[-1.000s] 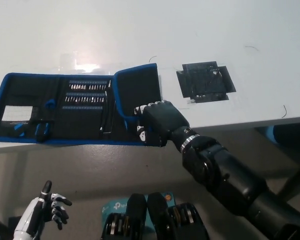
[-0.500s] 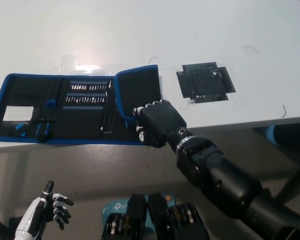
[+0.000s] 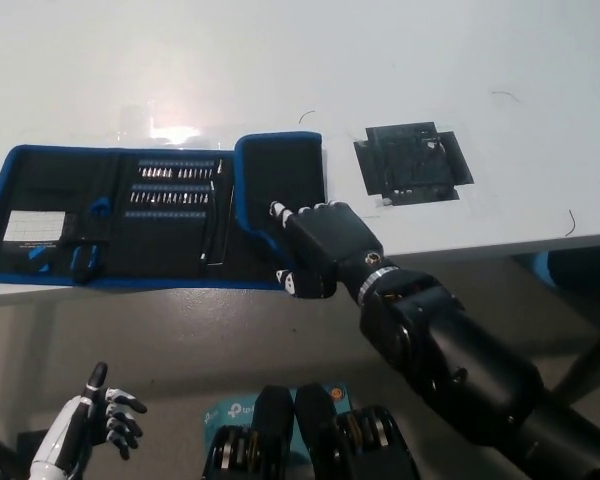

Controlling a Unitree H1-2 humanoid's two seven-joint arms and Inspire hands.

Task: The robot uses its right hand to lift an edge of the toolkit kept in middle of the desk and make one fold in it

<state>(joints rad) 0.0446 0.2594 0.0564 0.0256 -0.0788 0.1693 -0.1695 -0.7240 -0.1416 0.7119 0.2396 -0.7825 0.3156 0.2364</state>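
The toolkit (image 3: 130, 215) lies unrolled on the white desk (image 3: 430, 60), a black case with blue trim, with rows of screwdriver bits and a white label inside. Its right flap (image 3: 280, 175) is folded over leftward and lies nearly flat on the case. My black right hand (image 3: 320, 245) rests on the flap's lower right part, fingers spread, one fingertip pointing left and the thumb at the case's front edge; it grips nothing. My white left hand (image 3: 100, 415) hangs below the desk at lower left, open and holding nothing.
A black square patch (image 3: 412, 162) is stuck on the desk to the right of the toolkit. The desk's front edge (image 3: 500, 245) runs just below the case. A teal box (image 3: 225, 410) lies on the floor beneath.
The flap, slanted before, now sits straighter over the case. My right hand's fingers and thumb have spread wider and shifted a little right.
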